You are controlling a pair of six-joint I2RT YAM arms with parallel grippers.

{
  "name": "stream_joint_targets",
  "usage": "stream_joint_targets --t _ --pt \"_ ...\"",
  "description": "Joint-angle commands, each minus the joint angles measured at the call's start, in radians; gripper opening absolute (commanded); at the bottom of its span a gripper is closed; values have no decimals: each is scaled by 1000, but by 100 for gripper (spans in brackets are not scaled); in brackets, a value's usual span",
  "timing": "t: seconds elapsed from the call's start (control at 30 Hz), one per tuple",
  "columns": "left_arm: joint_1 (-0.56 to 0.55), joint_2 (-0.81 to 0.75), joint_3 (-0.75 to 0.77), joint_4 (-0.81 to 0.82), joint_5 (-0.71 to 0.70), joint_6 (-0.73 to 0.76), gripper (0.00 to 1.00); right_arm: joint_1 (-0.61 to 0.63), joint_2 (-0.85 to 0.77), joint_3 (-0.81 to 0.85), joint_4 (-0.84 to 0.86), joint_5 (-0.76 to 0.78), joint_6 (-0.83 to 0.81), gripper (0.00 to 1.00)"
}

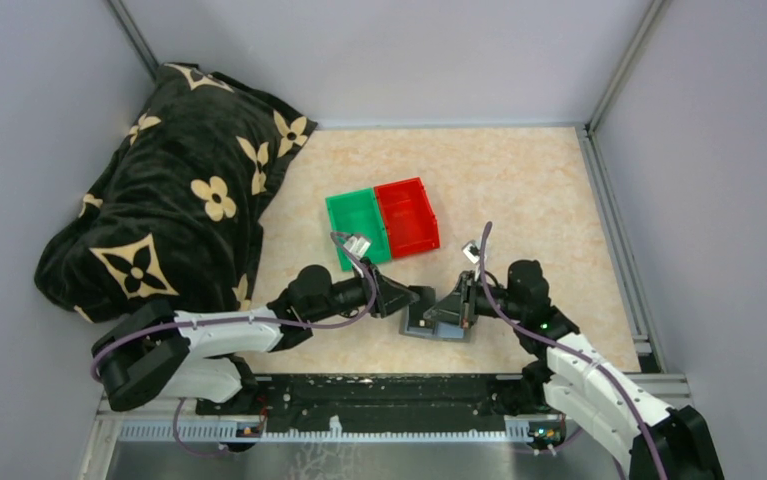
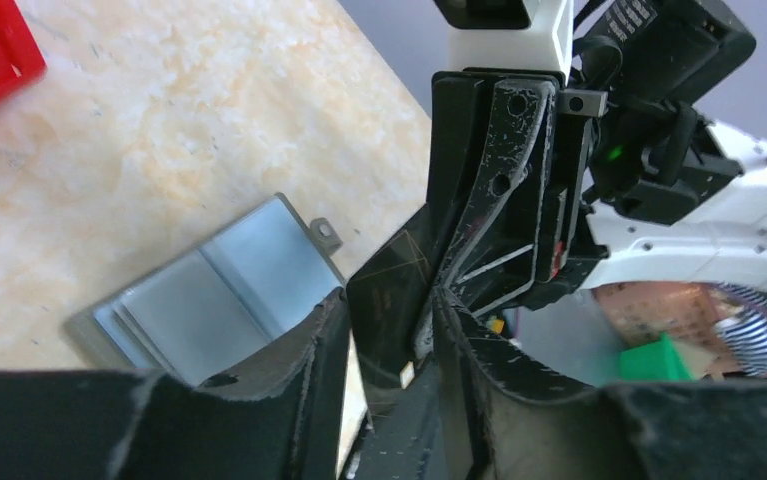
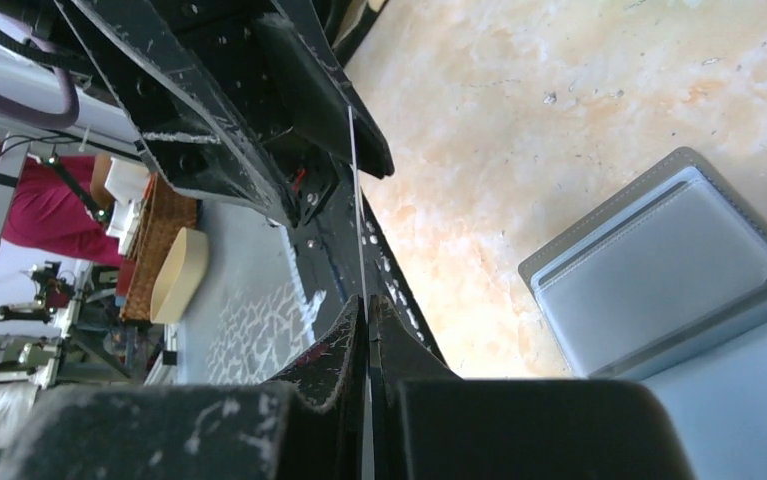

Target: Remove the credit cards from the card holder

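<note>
The grey card holder [image 1: 437, 327] lies open and flat on the table, its slotted panels showing in the left wrist view [image 2: 219, 300] and the right wrist view [image 3: 659, 270]. My two grippers meet tip to tip well above it. My right gripper [image 3: 367, 310] is shut on a thin dark credit card [image 3: 357, 200], seen edge-on, and holds it clear of the holder. In the left wrist view the same card [image 2: 389, 290] stands between the fingers of my left gripper [image 2: 389, 335], which is open, with a gap showing beside the card. No other cards show.
A green bin [image 1: 357, 225] and a red bin [image 1: 406, 215] stand side by side just beyond the grippers. A black flowered blanket [image 1: 174, 190] fills the left side. A metal rail [image 1: 379, 395] runs along the near edge.
</note>
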Motion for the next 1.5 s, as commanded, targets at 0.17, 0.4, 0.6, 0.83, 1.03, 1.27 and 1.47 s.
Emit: stream_joint_targets --t 0.17,0.4,0.6,0.83,1.03,1.27,1.47 --pt "4 11 6 97 87 32 1 -5 10 -20 113 -58 22 0" --pt "4 47 19 119 158 35 1 -5 -14 -8 139 -24 19 21" --pt "8 70 -8 195 237 45 1 -5 -28 35 148 -2 4 24" --pt "13 111 -23 272 297 17 1 -5 -45 24 225 -18 40 14" --pt "25 118 -43 265 239 14 34 -5 -95 28 227 -9 50 0" --pt "25 98 -121 431 201 -21 42 -5 -108 -17 425 9 174 0" --pt "25 143 -118 514 236 -51 31 -5 -74 -48 539 1 244 0"
